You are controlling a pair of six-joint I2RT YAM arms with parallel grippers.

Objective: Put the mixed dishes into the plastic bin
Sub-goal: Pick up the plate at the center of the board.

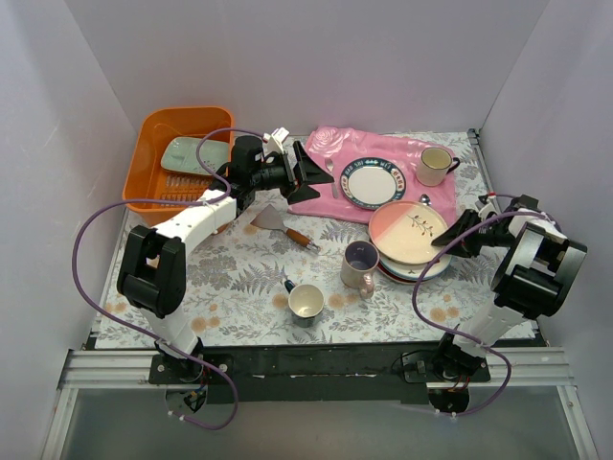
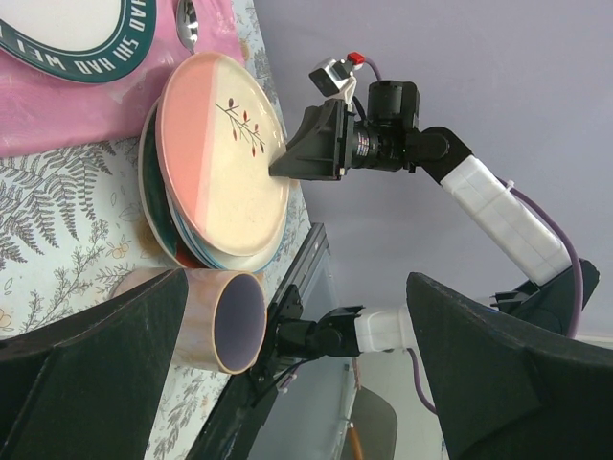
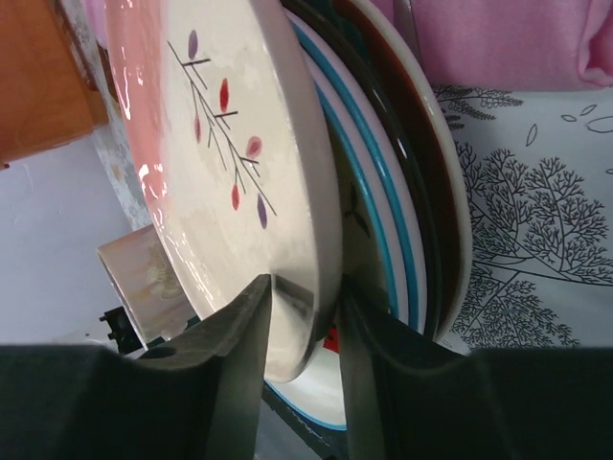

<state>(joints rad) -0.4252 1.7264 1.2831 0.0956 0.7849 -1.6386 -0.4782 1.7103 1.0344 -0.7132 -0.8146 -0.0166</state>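
The pink plate (image 1: 412, 228) (image 3: 211, 144), half pink and half cream with a twig print, tops a stack of plates (image 1: 419, 268) at the right. My right gripper (image 1: 448, 238) (image 3: 306, 297) grips its near rim, one finger on top and one beneath. A lilac mug (image 1: 360, 264) (image 2: 225, 321) stands left of the stack, and a grey-white mug (image 1: 306, 302) nearer the front. The orange plastic bin (image 1: 144, 163) at the back left holds a mint-green tray-plate (image 1: 192, 153). My left gripper (image 1: 321, 177) (image 2: 297, 326) hangs open and empty beside the bin.
On a pink cloth (image 1: 335, 144) at the back lie a blue-rimmed white plate (image 1: 375, 182), a spoon and a cream mug (image 1: 436, 165). A spatula (image 1: 278, 222) lies mid-table, below the left gripper. Grey walls close in on three sides.
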